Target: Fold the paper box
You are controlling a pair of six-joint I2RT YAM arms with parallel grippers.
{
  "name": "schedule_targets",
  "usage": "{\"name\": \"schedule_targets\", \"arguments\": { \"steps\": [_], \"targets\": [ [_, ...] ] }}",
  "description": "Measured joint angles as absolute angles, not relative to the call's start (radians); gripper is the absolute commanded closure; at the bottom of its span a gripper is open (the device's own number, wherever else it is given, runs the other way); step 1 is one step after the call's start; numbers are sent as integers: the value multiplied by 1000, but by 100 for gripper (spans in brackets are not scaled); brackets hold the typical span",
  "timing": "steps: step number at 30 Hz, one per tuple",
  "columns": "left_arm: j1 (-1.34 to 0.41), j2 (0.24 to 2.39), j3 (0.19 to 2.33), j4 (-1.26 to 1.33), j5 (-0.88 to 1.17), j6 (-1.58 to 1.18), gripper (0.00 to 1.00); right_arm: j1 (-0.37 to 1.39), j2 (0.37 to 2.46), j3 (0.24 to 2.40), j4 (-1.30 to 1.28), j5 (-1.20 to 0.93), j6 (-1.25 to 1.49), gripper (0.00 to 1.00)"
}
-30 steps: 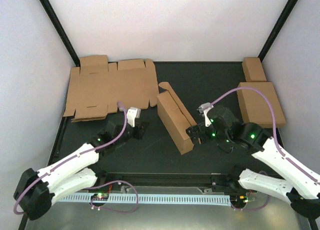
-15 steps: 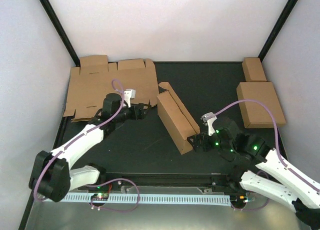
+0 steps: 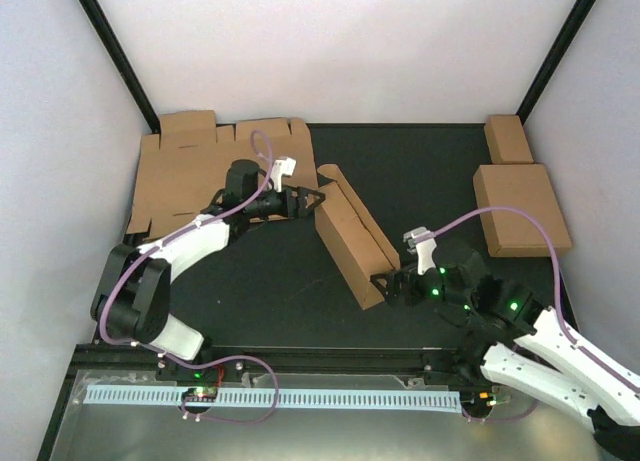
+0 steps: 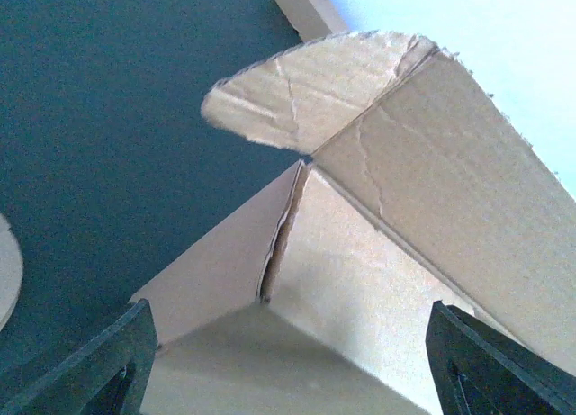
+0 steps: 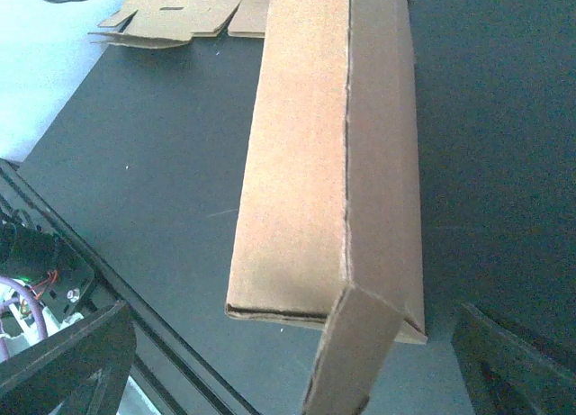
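The partly folded brown cardboard paper box (image 3: 350,236) lies diagonally at the middle of the black table (image 3: 430,171), with a long wall raised and a rounded tab (image 4: 297,95) standing at its far end. The left gripper (image 3: 308,199) is at that far end, jaws spread wide and clamping nothing. The right gripper (image 3: 385,281) faces the near end, jaws fully apart and empty. Flat brown die-cut cardboard sheets (image 3: 200,176) lie at the far left.

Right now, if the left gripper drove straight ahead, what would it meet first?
The paper box: its end corner, below the rounded tab, sits dead ahead of the left gripper, apparently very close.
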State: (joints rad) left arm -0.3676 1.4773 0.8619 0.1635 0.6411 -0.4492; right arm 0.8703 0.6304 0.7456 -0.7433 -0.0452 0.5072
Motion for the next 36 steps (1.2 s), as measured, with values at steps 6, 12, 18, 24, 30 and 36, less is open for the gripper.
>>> {"name": "schedule_targets", "arguments": {
  "steps": [6,12,18,24,30,36],
  "targets": [
    [-368,1538,904,202,706,-466,19,870,702,767,-750,-36,492,0],
    [-368,1541,908,212,728,-472,19,907,759,836,-777,25,481,0],
    [-369,1553,912,214,734,-472,21,1042,818,887,-836,182,506,0],
    [-376,1568,914,213,734,-471,23,1108,939,968,-904,292,525,0],
    [-387,1571,914,211,733,-471,24,1148,1024,1003,-955,347,550,0],
    [-399,1571,914,210,732,-471,24,1158,1060,1003,-989,370,575,0]
  ]
}}
